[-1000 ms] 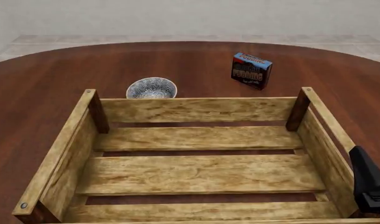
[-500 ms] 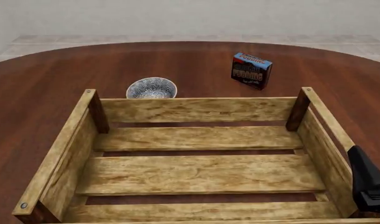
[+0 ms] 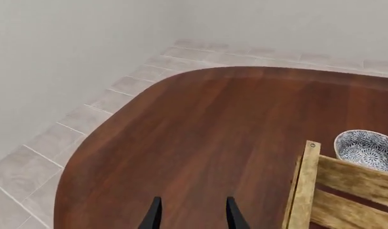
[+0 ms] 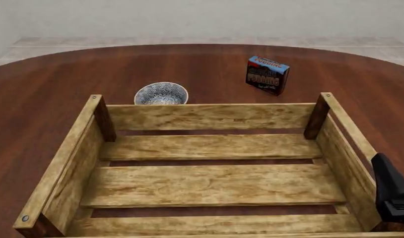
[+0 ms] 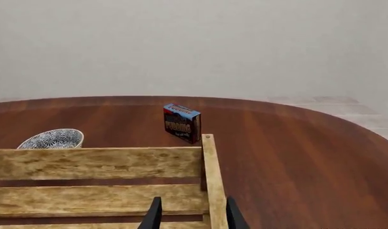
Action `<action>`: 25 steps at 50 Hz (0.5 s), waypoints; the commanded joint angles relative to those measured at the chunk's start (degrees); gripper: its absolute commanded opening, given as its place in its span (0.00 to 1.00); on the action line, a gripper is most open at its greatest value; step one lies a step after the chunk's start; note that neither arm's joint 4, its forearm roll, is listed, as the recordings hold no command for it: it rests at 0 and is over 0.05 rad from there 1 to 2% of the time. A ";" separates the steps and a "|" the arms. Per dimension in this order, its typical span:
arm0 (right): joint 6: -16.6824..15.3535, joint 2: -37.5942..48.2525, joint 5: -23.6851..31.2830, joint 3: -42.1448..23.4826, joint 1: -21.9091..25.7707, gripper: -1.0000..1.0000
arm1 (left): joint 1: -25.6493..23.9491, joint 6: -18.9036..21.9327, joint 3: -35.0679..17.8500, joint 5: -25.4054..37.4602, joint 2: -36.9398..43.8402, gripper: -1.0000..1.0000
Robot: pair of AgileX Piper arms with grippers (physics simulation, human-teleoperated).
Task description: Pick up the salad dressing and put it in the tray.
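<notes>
Both pairs of jaws stand spread with nothing between them: the left gripper [image 3: 190, 217] hangs over bare counter [image 3: 200, 143] outside the tray's left wall, and the right gripper [image 5: 190, 217] sits right over the tray's right wall, near its near-right corner.

The salad dressing shows in none of the three views; where it stands cannot be told. The tray [image 4: 209, 116] fills the middle of the front view with only bare slats inside. Just beyond its far wall, at about 11 o'clock from its centre, sits the patterned bowl [image 4: 161, 93]; the pudding box [image 4: 267, 74] stands at about 1 o'clock, a little apart from the tray.

The main risk, as I judge it, is reaching blind: with no bottle in sight, an arm could go for the pudding box by mistake. The right arm [image 4: 391, 193] is also low and close against the tray's right wall at 4 o'clock, so a sideways sweep could shove the tray or catch its rim.

The left arm is out of the front view; its wrist camera looks forward and down across the counter.
</notes>
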 commanded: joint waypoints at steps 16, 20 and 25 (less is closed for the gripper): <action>0.16 1.64 -1.65 0.22 0.06 1.00 | 4.79 -1.59 2.54 0.25 3.34 1.00; 0.11 2.18 -2.13 0.19 0.11 1.00 | 5.49 -1.18 2.43 0.02 3.39 1.00; 0.06 2.29 -2.24 0.23 0.09 1.00 | 6.66 -0.88 2.74 -0.41 4.05 1.00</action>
